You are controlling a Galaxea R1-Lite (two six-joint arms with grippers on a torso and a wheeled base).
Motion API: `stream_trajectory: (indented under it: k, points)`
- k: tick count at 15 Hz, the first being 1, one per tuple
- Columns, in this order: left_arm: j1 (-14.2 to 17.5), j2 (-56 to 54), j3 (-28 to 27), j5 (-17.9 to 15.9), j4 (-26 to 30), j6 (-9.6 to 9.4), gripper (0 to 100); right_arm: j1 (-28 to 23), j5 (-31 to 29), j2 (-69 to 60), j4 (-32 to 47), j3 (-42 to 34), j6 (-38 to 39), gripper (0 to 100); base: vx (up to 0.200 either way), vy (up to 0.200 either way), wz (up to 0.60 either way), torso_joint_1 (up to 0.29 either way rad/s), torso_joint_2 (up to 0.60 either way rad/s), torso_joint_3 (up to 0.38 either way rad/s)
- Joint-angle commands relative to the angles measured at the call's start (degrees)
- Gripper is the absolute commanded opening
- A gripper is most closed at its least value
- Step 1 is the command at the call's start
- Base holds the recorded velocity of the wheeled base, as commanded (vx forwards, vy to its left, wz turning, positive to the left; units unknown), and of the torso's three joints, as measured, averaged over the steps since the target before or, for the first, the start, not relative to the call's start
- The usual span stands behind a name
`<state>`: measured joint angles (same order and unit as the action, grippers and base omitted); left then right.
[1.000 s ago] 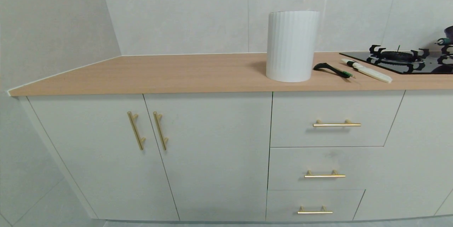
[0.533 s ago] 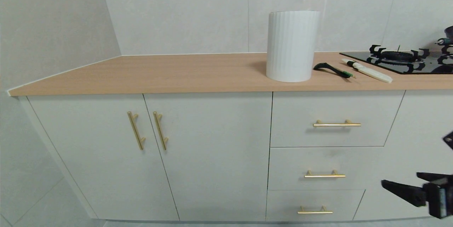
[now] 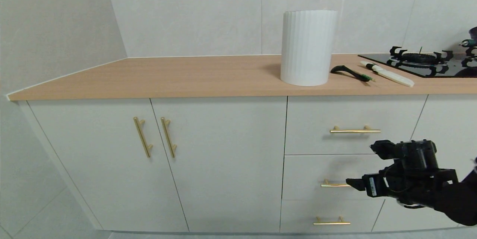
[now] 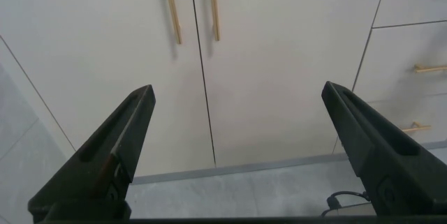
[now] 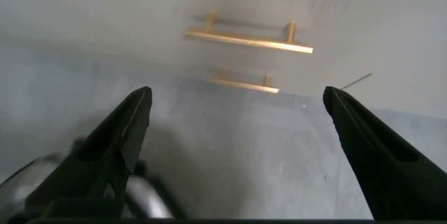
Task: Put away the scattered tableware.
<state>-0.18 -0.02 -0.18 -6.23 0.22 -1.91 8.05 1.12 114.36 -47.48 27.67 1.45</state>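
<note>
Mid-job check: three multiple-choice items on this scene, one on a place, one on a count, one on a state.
1. The white ribbed container stands:
A on the stove
B on the counter, left of the black-handled tool
C on the floor

2. Gold-handled drawers in the stack:
A two
B three
C five

3. The right gripper is:
A open, empty
B shut on a knife
C shut on a handle

Answers:
1. B, it stands on the wood top.
2. B, three fronts are stacked.
3. A, its jaws stand apart with nothing between.
</note>
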Motion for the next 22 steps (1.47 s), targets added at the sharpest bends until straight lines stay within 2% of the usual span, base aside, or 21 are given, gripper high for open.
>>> stream_trajectory:
  k: [1,3,7,10,16,22]
  points:
    - [0.01,0.02,0.01,0.08,0.04,-0.02,100,-0.49,-1.47,14.93,-9.91,0.54,-0.04,100,0.000,0.000,0.00,0.000,0.00,0.000]
    - [0.01,0.02,0.01,-0.01,0.04,-0.02,100,-1.37,-2.53,20.11,-16.59,0.80,-0.13,100,0.000,0.000,0.00,0.000,0.00,0.000]
    - [0.01,0.02,0.01,-0.01,0.04,-0.02,100,-2.07,-4.37,24.77,-18.52,4.85,0.31,100,0.000,0.000,0.00,0.000,0.00,0.000]
    - [0.01,0.02,0.01,0.08,-0.04,-0.02,100,-2.07,-5.52,28.02,-23.27,7.48,1.45,100,0.000,0.000,0.00,0.000,0.00,0.000]
    - [0.01,0.02,0.01,-0.01,0.04,-0.02,100,-2.07,-7.54,31.10,-23.62,11.18,1.89,100,0.000,0.000,0.00,0.000,0.00,0.000]
    - [0.01,0.02,0.01,0.08,0.04,-0.02,100,-2.07,-7.54,31.10,-23.18,11.26,1.89,100,0.000,0.000,0.00,0.000,0.00,0.000]
